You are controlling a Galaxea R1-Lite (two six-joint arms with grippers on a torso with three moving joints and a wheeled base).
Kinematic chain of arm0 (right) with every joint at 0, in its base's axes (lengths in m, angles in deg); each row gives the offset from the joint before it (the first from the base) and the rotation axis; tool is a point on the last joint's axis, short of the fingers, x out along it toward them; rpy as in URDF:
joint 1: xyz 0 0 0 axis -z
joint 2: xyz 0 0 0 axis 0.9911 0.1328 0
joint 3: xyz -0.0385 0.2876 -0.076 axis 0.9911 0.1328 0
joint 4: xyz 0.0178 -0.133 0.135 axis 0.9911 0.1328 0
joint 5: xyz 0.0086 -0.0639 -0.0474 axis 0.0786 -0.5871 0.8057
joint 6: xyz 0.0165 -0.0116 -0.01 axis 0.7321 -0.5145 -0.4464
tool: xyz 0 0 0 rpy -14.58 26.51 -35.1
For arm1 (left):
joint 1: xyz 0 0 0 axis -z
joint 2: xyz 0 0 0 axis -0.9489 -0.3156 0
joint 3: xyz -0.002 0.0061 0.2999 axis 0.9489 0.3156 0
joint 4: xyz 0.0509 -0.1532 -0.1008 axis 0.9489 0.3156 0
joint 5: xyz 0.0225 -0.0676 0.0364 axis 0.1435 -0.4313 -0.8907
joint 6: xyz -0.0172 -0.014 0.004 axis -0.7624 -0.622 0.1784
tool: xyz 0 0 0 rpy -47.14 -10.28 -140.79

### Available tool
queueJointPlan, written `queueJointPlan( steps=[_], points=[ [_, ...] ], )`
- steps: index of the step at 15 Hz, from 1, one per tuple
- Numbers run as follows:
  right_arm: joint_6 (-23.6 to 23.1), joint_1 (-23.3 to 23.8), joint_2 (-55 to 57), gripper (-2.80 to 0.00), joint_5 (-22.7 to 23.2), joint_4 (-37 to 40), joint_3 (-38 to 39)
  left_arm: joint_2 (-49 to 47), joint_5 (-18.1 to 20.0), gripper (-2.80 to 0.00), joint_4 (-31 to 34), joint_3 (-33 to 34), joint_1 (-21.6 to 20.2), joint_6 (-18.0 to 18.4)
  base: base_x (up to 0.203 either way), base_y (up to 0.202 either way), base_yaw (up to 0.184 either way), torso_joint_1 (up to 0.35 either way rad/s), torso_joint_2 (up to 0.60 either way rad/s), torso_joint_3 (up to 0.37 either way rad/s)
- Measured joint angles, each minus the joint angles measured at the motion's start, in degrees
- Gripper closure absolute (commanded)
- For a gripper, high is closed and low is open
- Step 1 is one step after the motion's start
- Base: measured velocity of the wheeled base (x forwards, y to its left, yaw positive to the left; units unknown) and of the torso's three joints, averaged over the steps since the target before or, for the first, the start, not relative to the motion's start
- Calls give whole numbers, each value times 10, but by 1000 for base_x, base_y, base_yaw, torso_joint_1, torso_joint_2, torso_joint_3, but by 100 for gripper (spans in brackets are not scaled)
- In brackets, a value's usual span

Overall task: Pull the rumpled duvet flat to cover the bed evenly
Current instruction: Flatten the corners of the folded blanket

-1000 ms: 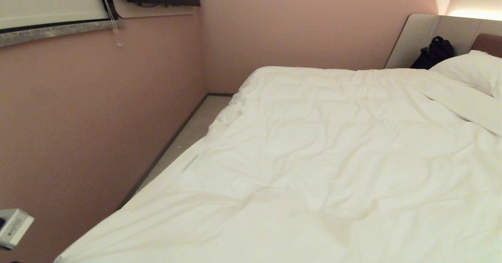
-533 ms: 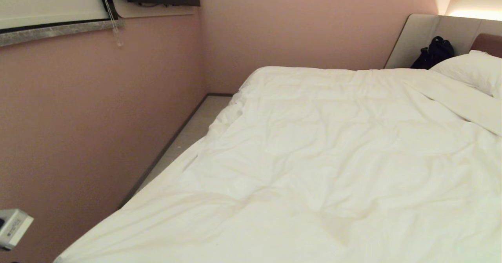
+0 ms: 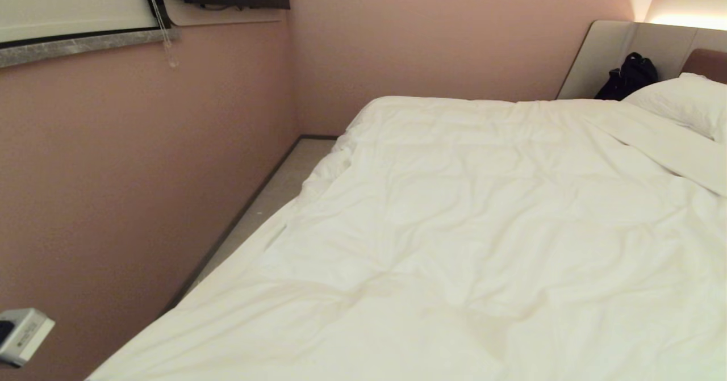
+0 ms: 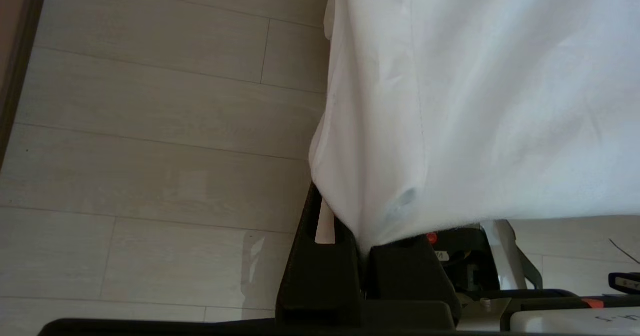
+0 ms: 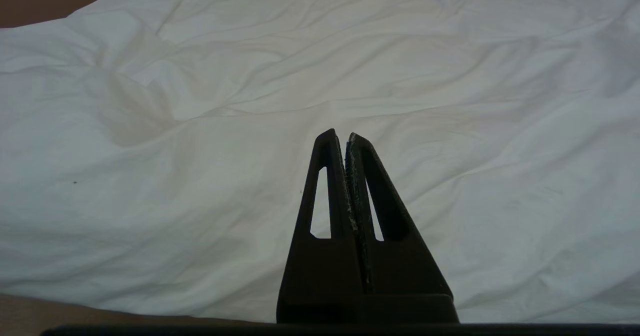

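Observation:
The white, wrinkled duvet (image 3: 483,216) lies spread over the bed (image 3: 710,62), reaching its far and left edges. In the left wrist view, a corner of the duvet (image 4: 475,100) hangs over the pale floor, and my left gripper (image 4: 364,243) is shut on that corner, its fingertips buried in the fabric. Only a white part of the left arm (image 3: 23,335) shows at the lower left of the head view. My right gripper (image 5: 341,135) is shut and empty, held over the duvet (image 5: 200,125) near its front edge.
A pink wall (image 3: 142,171) runs close along the bed's left side, leaving a narrow floor strip (image 3: 272,193). A white pillow (image 3: 687,103) and a black bag (image 3: 627,77) sit at the head end. Pale plank floor (image 4: 150,125) and parts of my base (image 4: 550,296) lie below the left gripper.
The duvet's near left edge has drawn in slightly and the folds near it have shifted. The white part of the left arm sits a touch lower.

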Motion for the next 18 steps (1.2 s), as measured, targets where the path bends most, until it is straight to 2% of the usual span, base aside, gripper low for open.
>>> queueJointPlan(
  steps=[7, 13, 14, 18],
  points=[
    [0, 0, 0, 0, 0, 0, 0, -59, -3, 0, -7, -13, -1, -42, 0, 0, 0, 0, 0, 0],
    [0, 0, 0, 0, -1, 0, 0, -93, -3, 0, -7, -15, -1, -49, 0, 0, 0, 0, 0, 0],
    [0, 0, 0, 0, 0, 0, 0, -100, -3, -280, -7, -17, -1, -53, 0, 0, 0, 0, 0, 0],
    [0, 0, 0, 0, 0, 0, 0, -123, -3, -280, -12, -24, -1, -61, 0, 0, 0, 0, 0, 0]
  ],
)
